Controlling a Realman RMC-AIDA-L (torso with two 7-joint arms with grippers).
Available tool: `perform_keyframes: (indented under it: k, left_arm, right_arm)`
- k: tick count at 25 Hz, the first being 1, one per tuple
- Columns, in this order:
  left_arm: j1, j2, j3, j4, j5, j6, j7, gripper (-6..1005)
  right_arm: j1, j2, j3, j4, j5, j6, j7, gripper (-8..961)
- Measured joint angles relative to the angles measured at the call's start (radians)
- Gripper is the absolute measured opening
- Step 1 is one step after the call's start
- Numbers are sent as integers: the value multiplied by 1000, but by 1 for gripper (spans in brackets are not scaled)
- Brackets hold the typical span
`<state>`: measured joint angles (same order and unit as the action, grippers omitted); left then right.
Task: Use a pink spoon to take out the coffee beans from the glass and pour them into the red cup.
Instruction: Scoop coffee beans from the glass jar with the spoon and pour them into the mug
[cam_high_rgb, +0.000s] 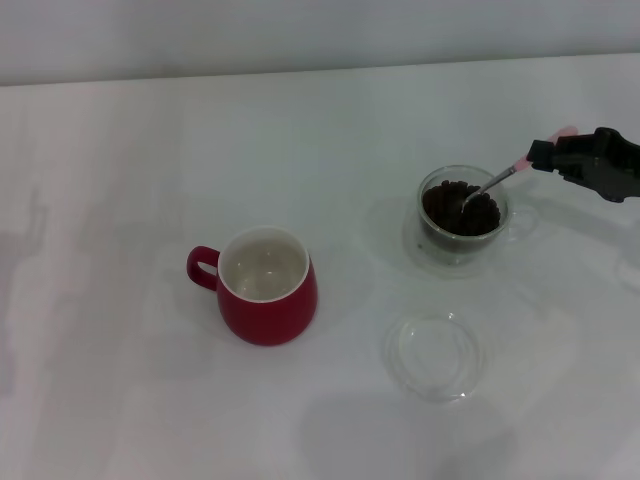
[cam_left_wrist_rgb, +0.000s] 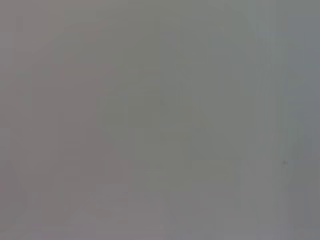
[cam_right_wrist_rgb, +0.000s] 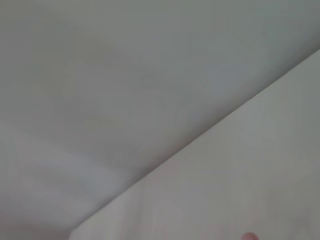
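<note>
In the head view the glass stands right of centre, filled with dark coffee beans. The pink spoon slants down into it, its metal bowl resting among the beans and its pink handle rising to the right. My right gripper is shut on that handle, just right of and above the glass. The red cup sits left of centre, its white inside bare and its handle pointing left. A pink tip, probably the spoon handle, shows at the edge of the right wrist view. My left gripper is out of view.
A shallow clear glass dish lies on the white table in front of the glass, to the right of the red cup. The table's far edge meets a pale wall at the back.
</note>
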<state>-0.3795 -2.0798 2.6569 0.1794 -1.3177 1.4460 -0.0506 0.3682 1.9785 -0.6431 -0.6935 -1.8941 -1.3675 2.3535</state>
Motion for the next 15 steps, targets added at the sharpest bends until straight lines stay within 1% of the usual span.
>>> perform_keyframes:
  k: [6, 15]
  left_arm:
    - [7, 1, 0, 0, 1, 0, 0, 669]
    - [12, 1, 0, 0, 3, -1, 0, 668]
  right_arm:
    - [2, -6, 66, 62, 13, 2, 7, 135]
    - [4, -31, 120, 141, 17, -3, 9, 135]
